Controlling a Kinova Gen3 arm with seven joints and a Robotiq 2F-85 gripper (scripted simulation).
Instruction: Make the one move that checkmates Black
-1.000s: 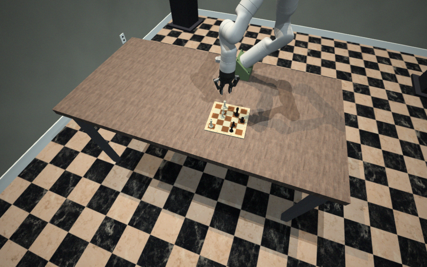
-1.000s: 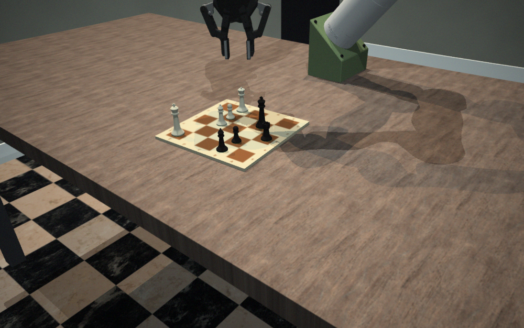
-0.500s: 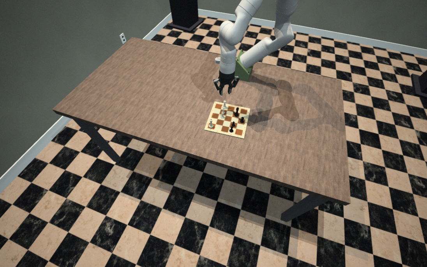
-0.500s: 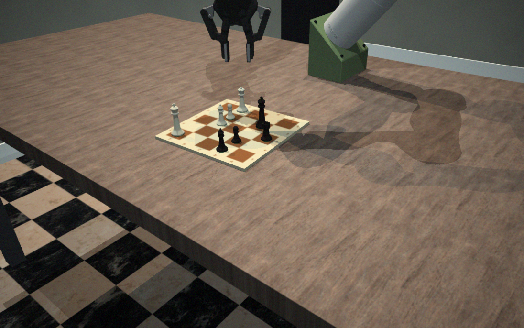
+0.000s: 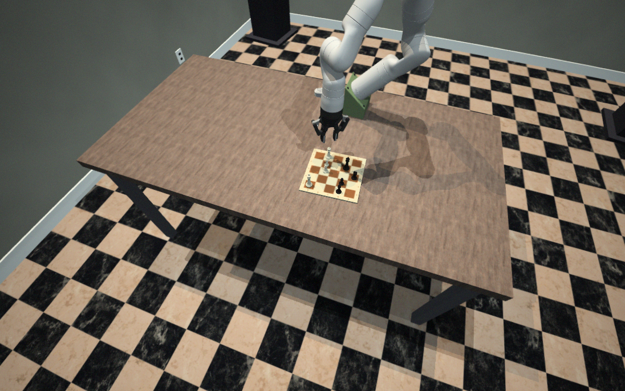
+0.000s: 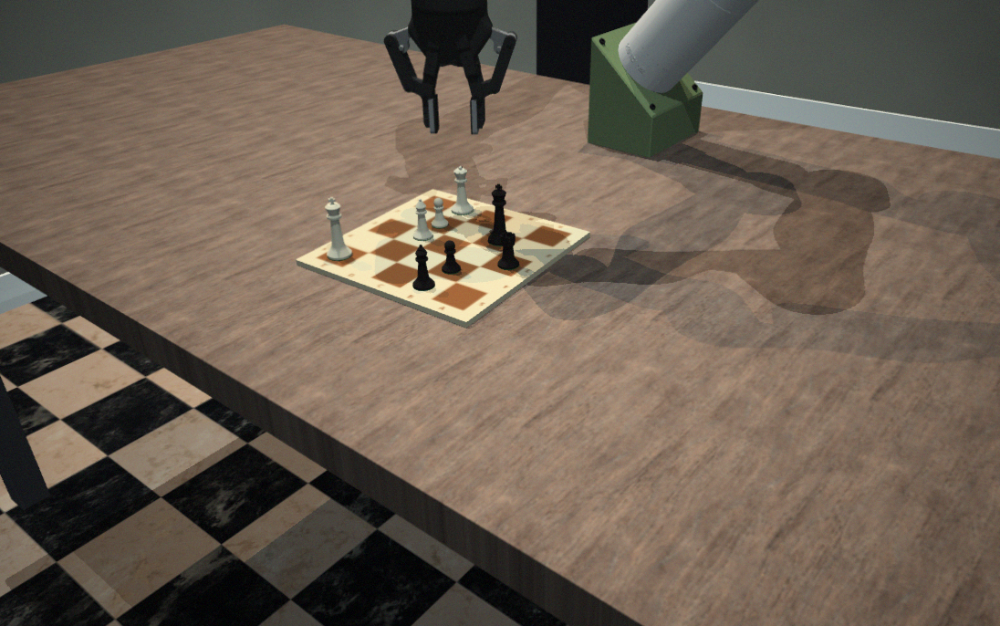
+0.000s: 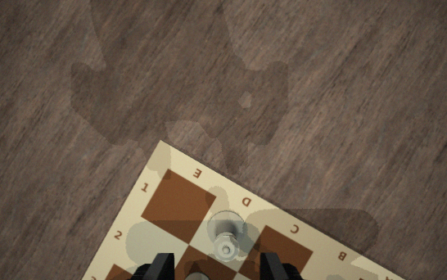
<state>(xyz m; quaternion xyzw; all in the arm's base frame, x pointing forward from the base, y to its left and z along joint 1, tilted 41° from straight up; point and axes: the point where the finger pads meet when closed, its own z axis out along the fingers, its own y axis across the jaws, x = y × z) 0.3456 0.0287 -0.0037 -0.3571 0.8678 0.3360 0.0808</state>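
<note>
Since the end effector (image 6: 452, 116) hangs half-open and empty above the board's (image 6: 472, 316) 12 o'clock edge, it looks lined up to drop on the white piece on D1 (image 7: 225, 235), still upright on its square.

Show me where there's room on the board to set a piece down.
Bare squares run along the chessboard edge nearest the green arm mount and at its near corner. The middle is crowded: white pieces and black pieces stand close together. The gripper hangs open above.
</note>
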